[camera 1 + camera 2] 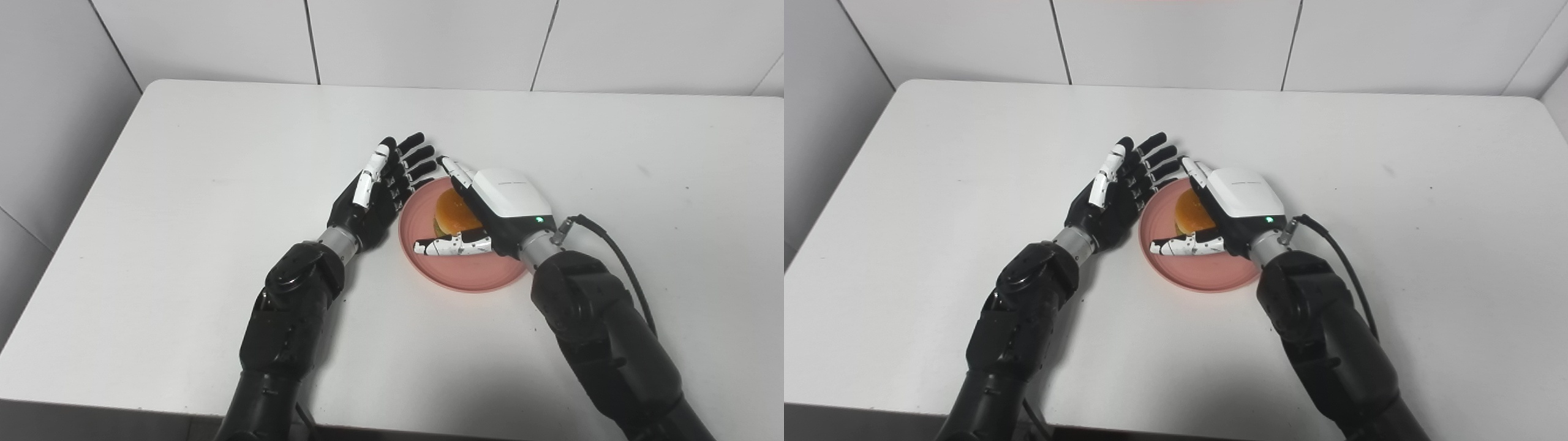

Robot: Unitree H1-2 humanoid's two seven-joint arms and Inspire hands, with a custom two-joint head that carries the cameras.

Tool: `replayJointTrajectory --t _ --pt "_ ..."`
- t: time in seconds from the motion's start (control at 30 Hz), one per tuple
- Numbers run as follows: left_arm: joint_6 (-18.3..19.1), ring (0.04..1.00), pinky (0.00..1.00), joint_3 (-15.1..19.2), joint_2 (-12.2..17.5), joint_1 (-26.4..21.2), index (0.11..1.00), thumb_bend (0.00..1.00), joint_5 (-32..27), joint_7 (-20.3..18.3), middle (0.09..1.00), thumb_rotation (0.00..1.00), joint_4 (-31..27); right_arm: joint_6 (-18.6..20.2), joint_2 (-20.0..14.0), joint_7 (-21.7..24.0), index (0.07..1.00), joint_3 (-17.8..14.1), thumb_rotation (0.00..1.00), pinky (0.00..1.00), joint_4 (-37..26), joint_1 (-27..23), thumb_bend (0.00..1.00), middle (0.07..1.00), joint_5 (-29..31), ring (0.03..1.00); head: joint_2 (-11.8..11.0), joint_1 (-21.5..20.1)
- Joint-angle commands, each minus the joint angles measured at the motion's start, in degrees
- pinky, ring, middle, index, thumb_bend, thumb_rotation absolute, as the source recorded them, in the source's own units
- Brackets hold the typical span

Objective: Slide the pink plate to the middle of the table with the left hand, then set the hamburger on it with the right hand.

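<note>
The pink plate (pixel 460 280) lies near the middle of the white table (pixel 184 202). On it sits the hamburger (pixel 453 212), its orange bun showing between the fingers and thumb of my right hand (pixel 503 203). That hand wraps around it from the right, thumb along the near side, fingers along the far side; part of the burger is hidden by the fingers and thumb. My left hand (pixel 380 190) is open with fingers spread and palm facing the plate, close beside the plate's left rim. In the right eye view the hamburger (pixel 1189 212) rests on the plate (pixel 1206 283) the same way.
A black cable (pixel 618 257) loops from my right wrist over the table at the right. Tiled wall stands behind the far edge. The table's left edge drops off near the grey side wall.
</note>
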Motion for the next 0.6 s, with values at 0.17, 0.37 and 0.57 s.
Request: replayJointTrajectory --t 0.17,0.37,0.57 --pt "5.18 0.899 0.88 0.29 0.7 2.92 0.886 0.4 0.33 1.01 0.897 1.0 2.98 -0.07 0.2 0.26 0.997 -1.56 0.81 0.84 -5.71 -1.96 0.86 0.949 -0.85 0.908 -0.01 -0.19" --pt "5.08 0.897 0.89 0.58 0.7 2.82 0.882 0.4 -0.04 0.81 0.894 1.0 3.49 -0.23 -0.08 2.14 0.99 -2.44 0.84 0.84 -10.3 -2.7 0.88 0.933 -1.92 0.892 -0.14 -0.51" --pt "4.5 0.89 0.89 0.38 1.01 2.9 0.892 0.39 0.42 0.04 0.897 1.0 3.54 0.83 0.97 4.55 0.979 -5.35 0.84 0.77 -14.89 -3.35 0.87 0.908 0.59 0.853 -0.17 -0.7"
